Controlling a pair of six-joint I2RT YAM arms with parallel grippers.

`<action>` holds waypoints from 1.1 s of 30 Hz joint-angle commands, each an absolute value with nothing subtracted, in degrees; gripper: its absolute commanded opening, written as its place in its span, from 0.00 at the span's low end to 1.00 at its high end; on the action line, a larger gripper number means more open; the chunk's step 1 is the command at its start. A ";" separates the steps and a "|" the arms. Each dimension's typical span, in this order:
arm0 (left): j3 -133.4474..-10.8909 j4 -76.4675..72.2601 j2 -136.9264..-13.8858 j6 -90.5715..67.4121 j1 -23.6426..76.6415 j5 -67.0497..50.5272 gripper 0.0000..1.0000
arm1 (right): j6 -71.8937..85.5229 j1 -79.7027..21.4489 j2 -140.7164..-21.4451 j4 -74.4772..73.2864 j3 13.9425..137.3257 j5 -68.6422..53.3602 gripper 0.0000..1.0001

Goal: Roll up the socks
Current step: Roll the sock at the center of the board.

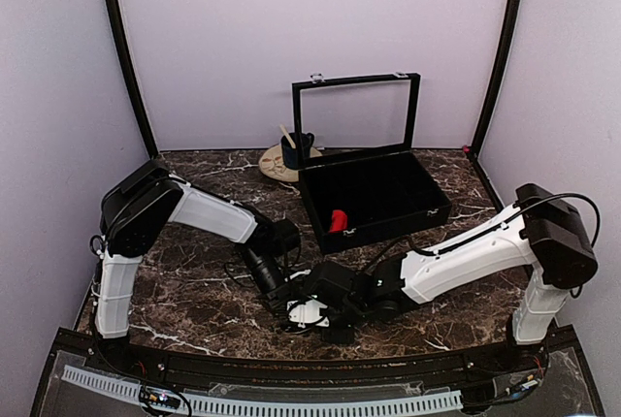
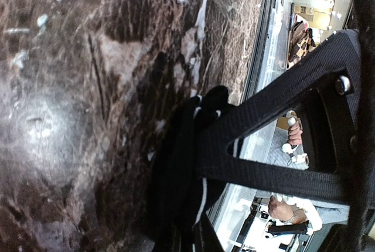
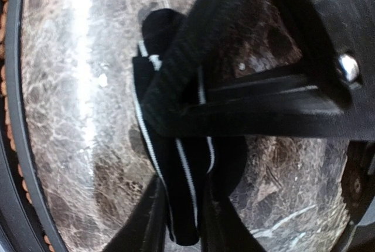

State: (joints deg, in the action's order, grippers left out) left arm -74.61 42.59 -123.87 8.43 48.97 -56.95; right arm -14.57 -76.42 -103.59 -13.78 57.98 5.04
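Marble table [image 1: 194,291], with an open box [image 1: 388,227] beyond both grippers. Red sock [image 1: 337,220] bunched inside the box, well apart from either gripper; judged already rolled and stowed, though too small to confirm. Black sock [image 3: 181,193], white-striped, lies on the table at the fingertips of both grippers. Left gripper [image 2: 202,140] is clamped on one end of it. Right gripper [image 3: 170,105] has an end of it between its fingers; whether its jaws grip cannot be told. The black sock lies loosely folded, not in a tight roll, so rolling is judged under way, with finishing and stowing left.
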 commanded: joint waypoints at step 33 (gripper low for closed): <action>-49.90 8.42 -96.56 -10.43 47.65 -28.44 0.24 | -7.51 -64.77 -107.65 -21.01 57.66 -22.08 0.00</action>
State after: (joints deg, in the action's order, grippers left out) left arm -53.12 14.13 -100.75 -10.81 46.19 -36.16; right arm -8.84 -66.54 -104.42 -14.44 58.50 -16.12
